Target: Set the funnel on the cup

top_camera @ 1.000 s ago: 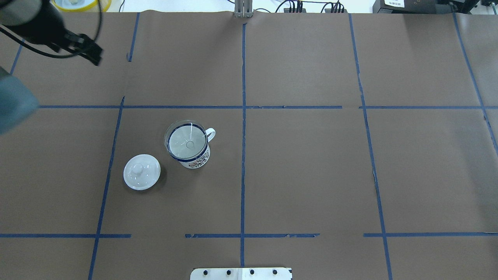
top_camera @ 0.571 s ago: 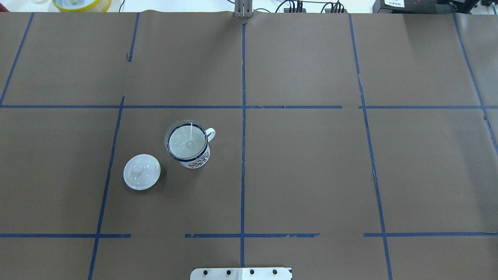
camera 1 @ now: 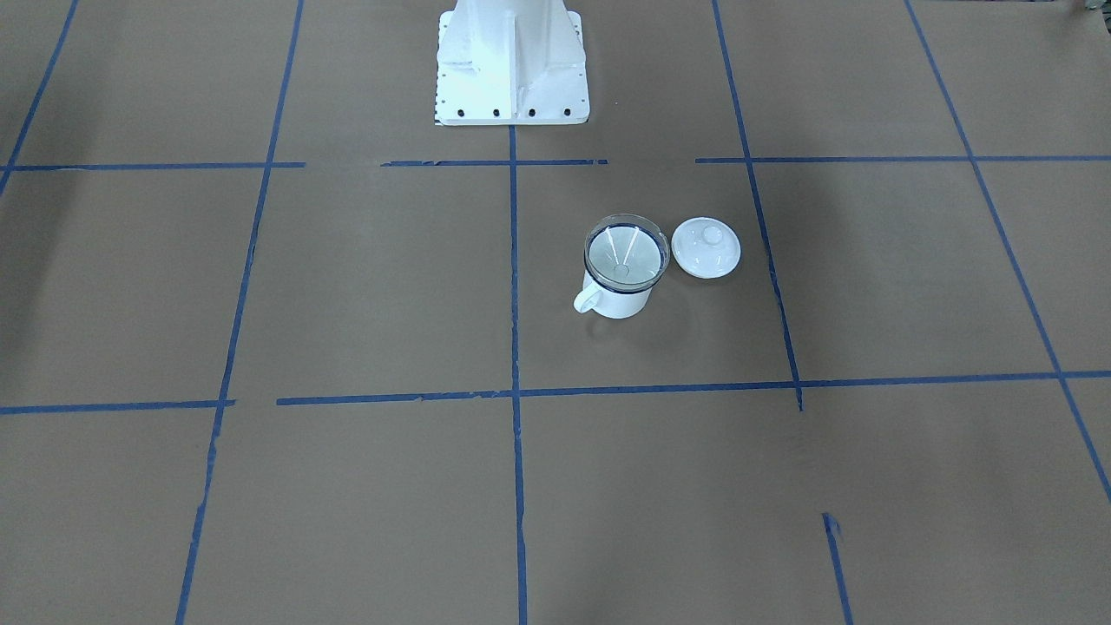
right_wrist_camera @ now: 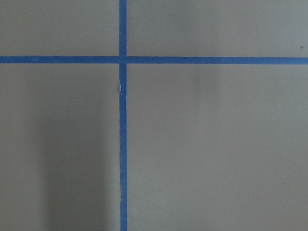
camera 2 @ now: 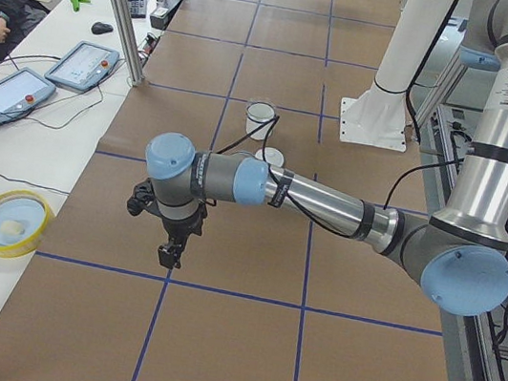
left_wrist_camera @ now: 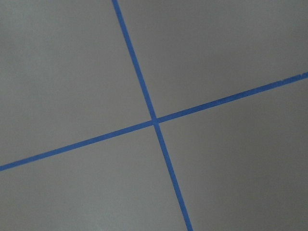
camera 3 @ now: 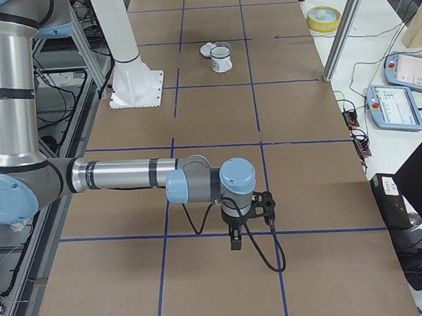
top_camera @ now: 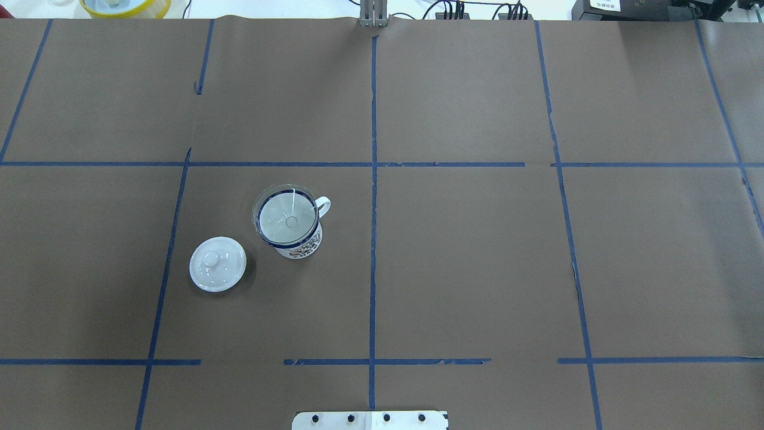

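The clear funnel [top_camera: 285,215] sits upright in the mouth of the white mug with a dark blue rim [top_camera: 302,245], left of the table's middle. Both also show in the front view, the funnel [camera 1: 625,253] in the mug [camera 1: 618,304], handle to the left. No gripper is near them. My left gripper [camera 2: 169,254] hangs over the table's left end, far from the mug [camera 2: 261,114]. My right gripper [camera 3: 236,240] hangs over the right end. Both show only in the side views, so I cannot tell whether they are open or shut. The wrist views show only brown paper and blue tape.
A round white knobbed lid [top_camera: 217,263] lies on the table just left of the mug. A yellow bowl [top_camera: 124,6] sits beyond the far left edge. The robot's white base [camera 1: 510,61] stands at the near edge. Tablets [camera 2: 3,93] lie on the operators' side.
One second ago my left arm and gripper showed at the overhead view's upper left; they have since moved out of that view. The mug, funnel and lid have not moved.
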